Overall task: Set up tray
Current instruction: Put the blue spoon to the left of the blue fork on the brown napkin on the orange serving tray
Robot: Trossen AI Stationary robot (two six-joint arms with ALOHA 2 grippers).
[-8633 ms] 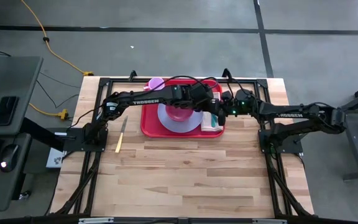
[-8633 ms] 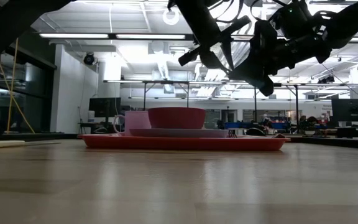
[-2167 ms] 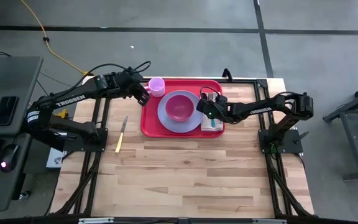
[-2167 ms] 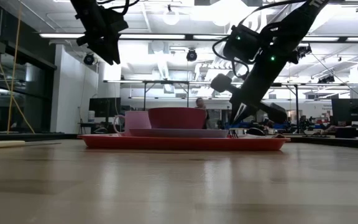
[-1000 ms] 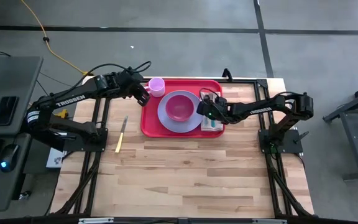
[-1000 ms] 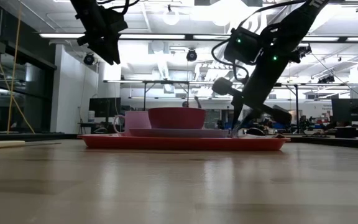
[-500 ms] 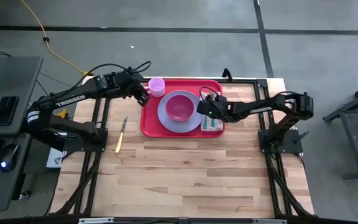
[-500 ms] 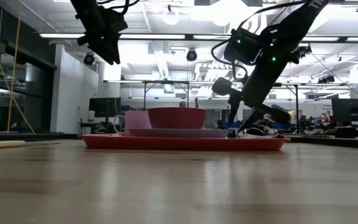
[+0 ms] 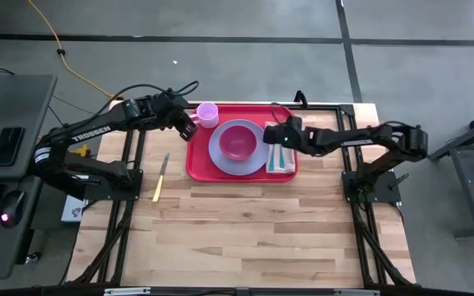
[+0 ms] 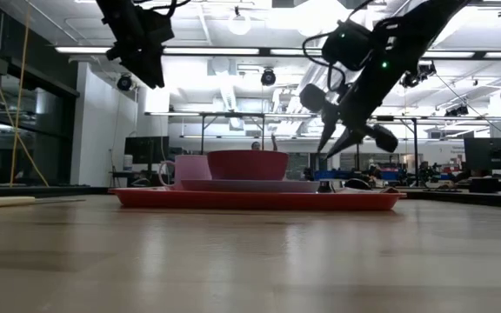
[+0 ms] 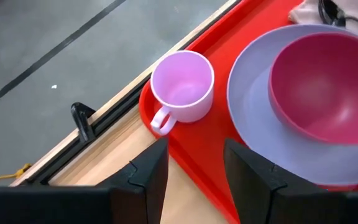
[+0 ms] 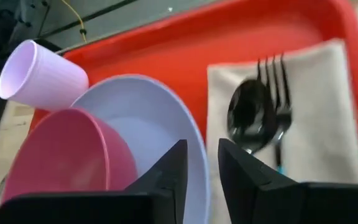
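Observation:
The red tray lies flat on the far middle of the table. On it rest the lavender plate with a magenta bowl, a pink cup at its far left corner, and a tan napkin on its right. A black spoon and fork lie on the napkin. My right gripper hovers open above the plate's right rim and the napkin, well clear in the low view. My left gripper hangs open, high above the tray's left edge beside the cup.
A knife with a pale handle lies on the wood left of the tray, near the left arm's base. Black frame rails run along the table's left, right and far edges. The near half of the table is bare wood.
My right gripper has risen from the napkin on the tray and drawn a little toward the table's far edge; the spoon and fork stay lying on the napkin. My left gripper has drawn back to the left.

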